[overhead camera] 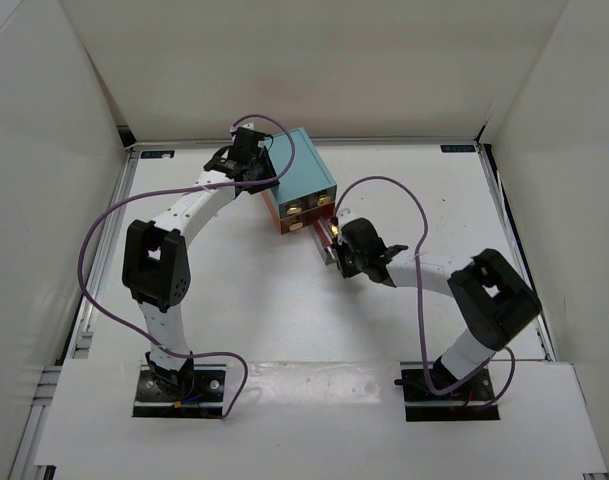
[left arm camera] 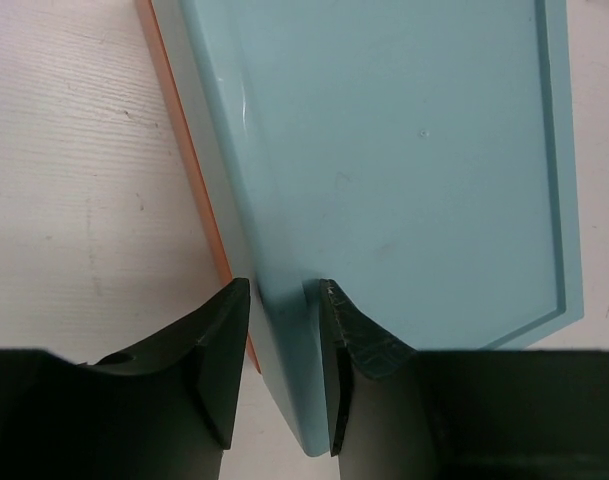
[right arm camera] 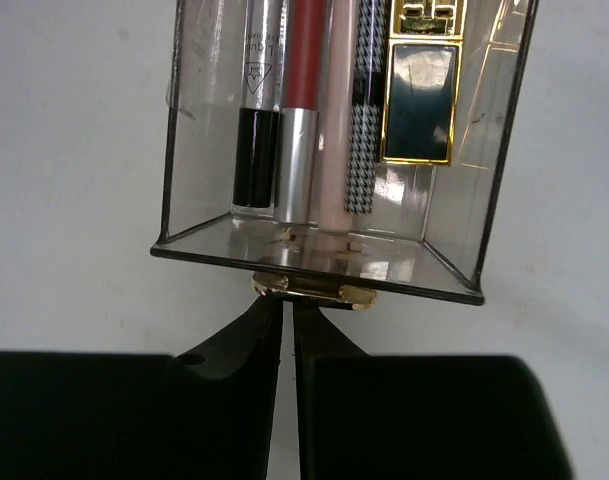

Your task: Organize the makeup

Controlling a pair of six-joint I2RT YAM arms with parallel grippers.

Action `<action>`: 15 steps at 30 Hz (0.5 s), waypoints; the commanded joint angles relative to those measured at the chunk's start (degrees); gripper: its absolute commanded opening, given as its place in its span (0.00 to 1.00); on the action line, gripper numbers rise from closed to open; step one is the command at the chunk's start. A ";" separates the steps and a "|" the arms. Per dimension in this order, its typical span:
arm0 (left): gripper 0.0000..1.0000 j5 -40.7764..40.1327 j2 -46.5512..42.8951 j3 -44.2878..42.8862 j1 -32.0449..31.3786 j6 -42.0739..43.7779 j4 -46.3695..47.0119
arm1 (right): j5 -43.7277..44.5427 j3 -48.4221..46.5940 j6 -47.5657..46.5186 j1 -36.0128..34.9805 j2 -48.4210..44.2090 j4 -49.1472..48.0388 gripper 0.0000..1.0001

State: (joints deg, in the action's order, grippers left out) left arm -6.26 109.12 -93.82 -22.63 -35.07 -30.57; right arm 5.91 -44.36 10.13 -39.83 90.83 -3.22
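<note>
The makeup lies in a clear drawer pulled out of the teal drawer box. It holds a clear tube with a black cap, a red pencil with a silver end, a peach stick, a houndstooth stick and a gold-framed dark lipstick. My right gripper is shut on the drawer's gold handle. At the box's back left edge, my left gripper is part open around the box's wall, one finger on each side.
The box has an orange side and three gold handles on its front. It stands at the middle back of the white table. White walls enclose the table on three sides. The right arm's elbow is near the right wall.
</note>
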 commanded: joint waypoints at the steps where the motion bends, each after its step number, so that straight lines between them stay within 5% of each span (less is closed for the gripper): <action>1: 0.43 -1.12 0.57 0.13 -0.39 -0.08 -1.77 | 4.98 -5.02 -0.29 0.11 3.56 -13.99 0.11; 9: 0.42 -0.34 0.92 1.97 -0.57 -0.09 -2.83 | 13.42 -9.51 1.99 0.46 14.79 -36.98 0.14; 15: 0.39 0.46 1.62 2.06 -0.75 0.18 -4.23 | 17.46 -14.09 7.80 0.46 20.97 -43.34 0.22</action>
State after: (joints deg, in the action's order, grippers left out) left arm -6.17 109.19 -93.47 -22.90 -35.64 -30.02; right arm 18.79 -56.55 14.31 -39.51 111.26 -36.32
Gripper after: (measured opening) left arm 0.403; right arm 0.206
